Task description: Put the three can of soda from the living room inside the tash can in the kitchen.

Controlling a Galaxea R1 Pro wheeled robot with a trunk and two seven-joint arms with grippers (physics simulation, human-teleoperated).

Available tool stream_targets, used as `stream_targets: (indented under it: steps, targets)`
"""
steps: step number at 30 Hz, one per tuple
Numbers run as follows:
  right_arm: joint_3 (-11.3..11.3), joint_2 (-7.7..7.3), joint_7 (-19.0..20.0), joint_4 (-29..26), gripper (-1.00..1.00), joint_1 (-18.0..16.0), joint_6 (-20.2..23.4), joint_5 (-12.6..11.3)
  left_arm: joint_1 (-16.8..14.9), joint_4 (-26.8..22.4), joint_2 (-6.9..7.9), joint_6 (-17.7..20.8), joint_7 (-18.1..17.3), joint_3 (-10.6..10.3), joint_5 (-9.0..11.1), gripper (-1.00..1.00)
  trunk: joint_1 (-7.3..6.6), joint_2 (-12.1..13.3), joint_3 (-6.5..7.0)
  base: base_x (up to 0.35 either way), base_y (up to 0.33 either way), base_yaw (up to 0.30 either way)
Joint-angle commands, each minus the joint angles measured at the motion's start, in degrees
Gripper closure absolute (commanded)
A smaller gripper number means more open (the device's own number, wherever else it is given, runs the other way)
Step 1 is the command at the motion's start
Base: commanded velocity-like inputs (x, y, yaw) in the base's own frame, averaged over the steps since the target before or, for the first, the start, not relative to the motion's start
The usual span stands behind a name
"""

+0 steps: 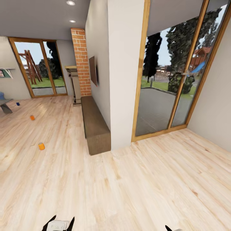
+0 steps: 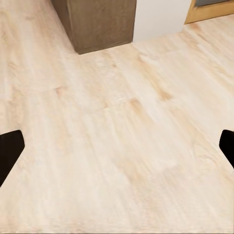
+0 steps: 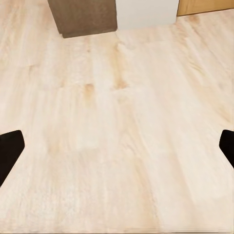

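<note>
Cans lie ahead and to the left on the wood floor [image 1: 128, 186]: an orange can [image 1: 41, 146] nearest, a second orange can [image 1: 32, 117] farther off, and a small blue one [image 1: 18, 104] beyond, near a grey table [image 1: 5, 104]; no bin is visible from this spot; the step in hand looks like the drive toward them, so I would turn the base left, keep well apart from the long brown bench [image 1: 94, 123] along the wall [image 1: 123, 64], and stop with the nearest can between the arms; the head view gives the cans, windows and brick column [image 1: 81, 61]; each wrist view adds bare boards below and the bench's end; left gripper [image 2: 117, 148] and right gripper [image 3: 117, 148] both hang with fingers wide apart, holding nothing.
</note>
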Motion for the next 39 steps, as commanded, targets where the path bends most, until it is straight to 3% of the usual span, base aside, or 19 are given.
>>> stream_targets:
  steps: [1, 16, 22, 39]
  targets:
    - [-0.01, 0.00, 0.00, 0.00, -1.00, 0.00, 0.00, 0.00, 0.00, 0.00, 0.00, 0.00, 0.00, 0.01, 0.00, -1.00, 0.00, 0.00, 0.00, -0.316, 0.012, 0.212]
    - [0.49, 0.06, -0.06, 1.37, -1.00, 0.00, 0.00, 0.06, 0.00, -0.03, 0.05, -0.45, 0.32, 0.11, 0.00, -1.00, 0.00, 0.00, 0.00, -0.082, -0.026, 0.106]
    - [2.14, 0.07, -2.46, 1.89, -1.00, 0.00, 0.00, 0.09, 0.00, 0.00, 0.04, -0.68, 0.33, 0.11, 0.00, -1.00, 0.00, 0.00, 0.00, -0.002, -0.233, 0.238]
    - [2.58, 0.00, -2.97, 2.00, -1.00, 0.00, 0.00, 0.04, 0.00, -0.10, 0.05, -0.75, 0.33, 0.12, 0.00, -1.00, 0.00, 0.00, 0.00, -0.014, -0.261, 0.190]
